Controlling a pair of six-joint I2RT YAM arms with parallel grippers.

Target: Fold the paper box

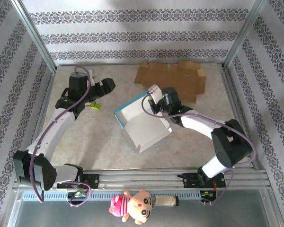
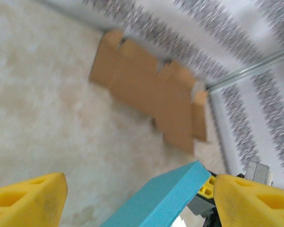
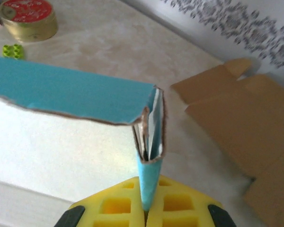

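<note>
On the left side, the left gripper [image 1: 106, 85] is pointing towards the middle of the beige marbled table [image 1: 85, 137], and its yellow fingers [image 2: 31, 201] are standing wide apart, holding nothing. Close beside it, a small lime green object [image 1: 95, 105] is lying on the table, and in the right wrist view a round golden object with a red top [image 3: 26, 19] is sitting near this green piece. In the middle of the table, the turquoise and white paper box [image 1: 144, 125] is resting tilted, its white inside facing up. The right gripper [image 1: 156, 98] is closing tightly on the far corner of the box, its yellow pads [image 3: 180, 208] pinching the thin turquoise wall. Behind it, a flat brown cardboard sheet [image 1: 177, 78] is lying by the back wall
</note>
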